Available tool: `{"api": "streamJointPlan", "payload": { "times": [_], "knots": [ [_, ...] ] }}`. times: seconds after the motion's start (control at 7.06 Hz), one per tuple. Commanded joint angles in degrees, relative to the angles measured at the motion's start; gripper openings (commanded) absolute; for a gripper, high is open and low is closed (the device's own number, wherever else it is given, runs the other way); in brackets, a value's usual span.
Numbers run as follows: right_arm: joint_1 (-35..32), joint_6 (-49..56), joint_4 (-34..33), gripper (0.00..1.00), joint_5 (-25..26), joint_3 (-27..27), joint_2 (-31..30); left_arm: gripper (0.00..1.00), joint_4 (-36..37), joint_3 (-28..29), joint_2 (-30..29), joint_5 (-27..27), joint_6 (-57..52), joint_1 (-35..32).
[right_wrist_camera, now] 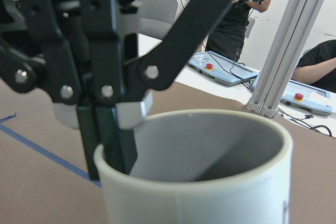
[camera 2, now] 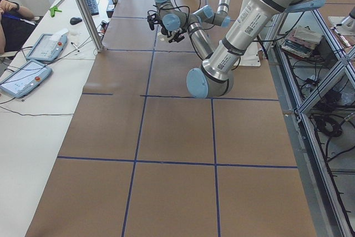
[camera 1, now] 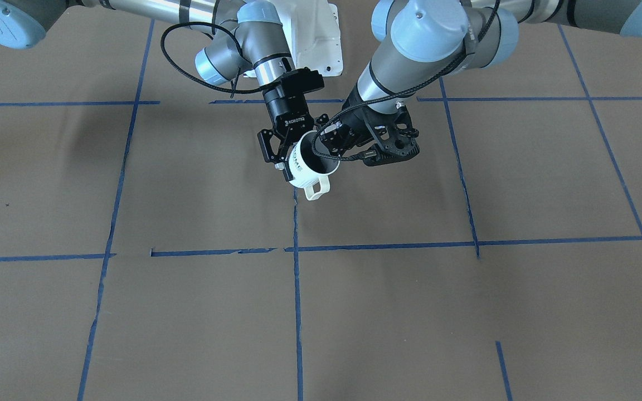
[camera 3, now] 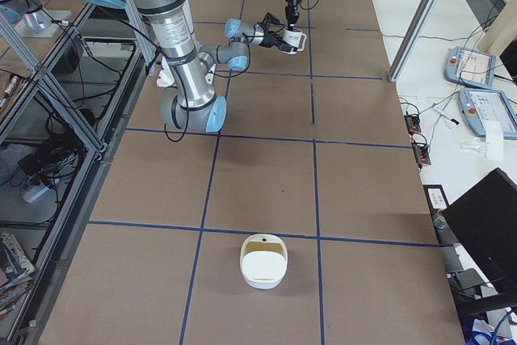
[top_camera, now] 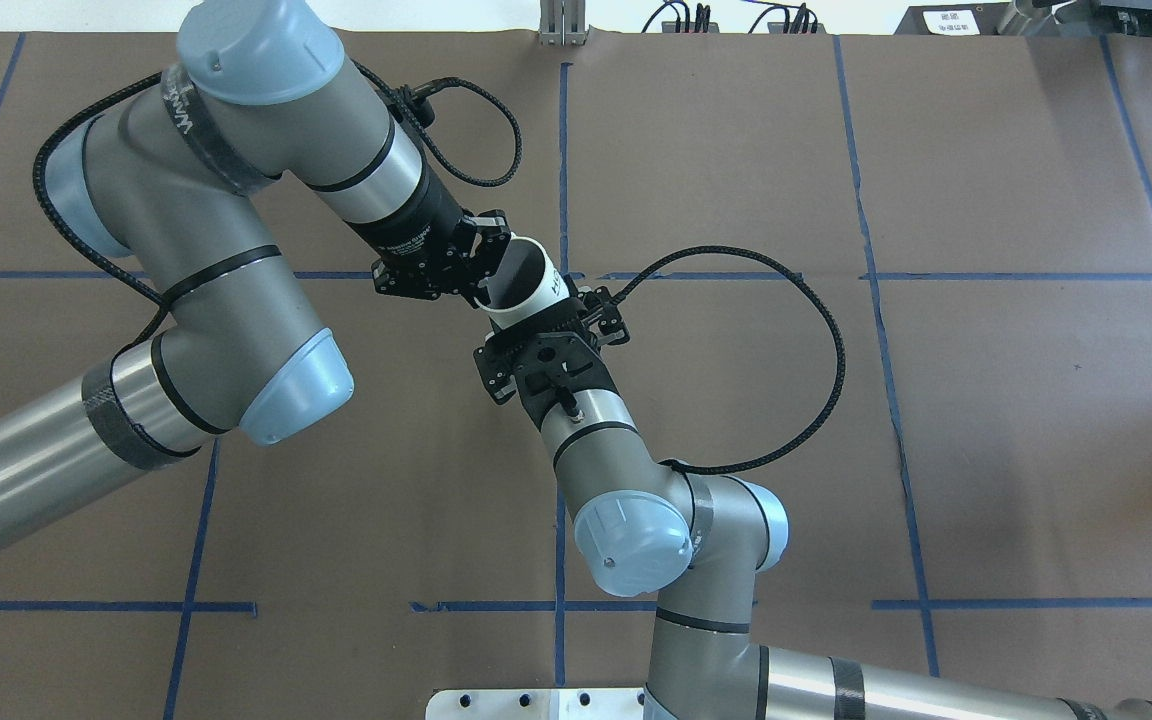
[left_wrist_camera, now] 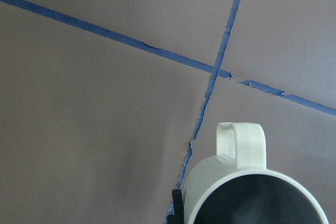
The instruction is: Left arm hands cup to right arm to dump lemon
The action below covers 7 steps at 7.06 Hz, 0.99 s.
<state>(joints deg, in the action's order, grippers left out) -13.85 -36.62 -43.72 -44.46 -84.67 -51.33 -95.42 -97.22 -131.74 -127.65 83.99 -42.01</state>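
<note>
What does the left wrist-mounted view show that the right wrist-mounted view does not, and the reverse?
Only the left wrist-mounted view shows the handle of the cup and the crossing blue tape lines on the brown table. Only the right wrist-mounted view shows the left claw pinching the cup's rim, one finger inside, plus operators and pendants behind. Both show the cup's mouth from close, with its grey inside; neither shows the lemon.

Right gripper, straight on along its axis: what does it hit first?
The cup, directly ahead and close, filling the lower middle of the right wrist view. Beside it, the left gripper pinching the rim. Whether the jaws of the right gripper touch the cup is unclear.
</note>
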Motion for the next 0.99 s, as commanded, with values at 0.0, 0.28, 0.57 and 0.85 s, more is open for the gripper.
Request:
{"api": "streamJointPlan", "payload": {
  "times": [0.0, 0.28, 0.57, 0.85],
  "knots": [
    [-0.04, 0.15, 0.13, 0.99, -0.01, 0.03, -0.43, 0.00, -0.03, 0.28, 0.08, 0.03, 0.03, 0.00],
    [-0.04, 0.15, 0.13, 0.99, -0.01, 0.03, -0.61, 0.00, -0.03, 0.54, -0.01, 0.03, -0.05, 0.00],
    [0.31, 0.15, 0.04, 0.99, 0.07, 0.03, -0.61, 0.00, 0.06, 1.15, -0.35, 0.03, 0.21, 0.09],
    [0.58, 0.24, -0.05, 0.99, 0.07, 0.03, -0.61, 0.00, 0.06, 1.42, -0.71, 0.03, 0.30, 0.09]
  ]
}}
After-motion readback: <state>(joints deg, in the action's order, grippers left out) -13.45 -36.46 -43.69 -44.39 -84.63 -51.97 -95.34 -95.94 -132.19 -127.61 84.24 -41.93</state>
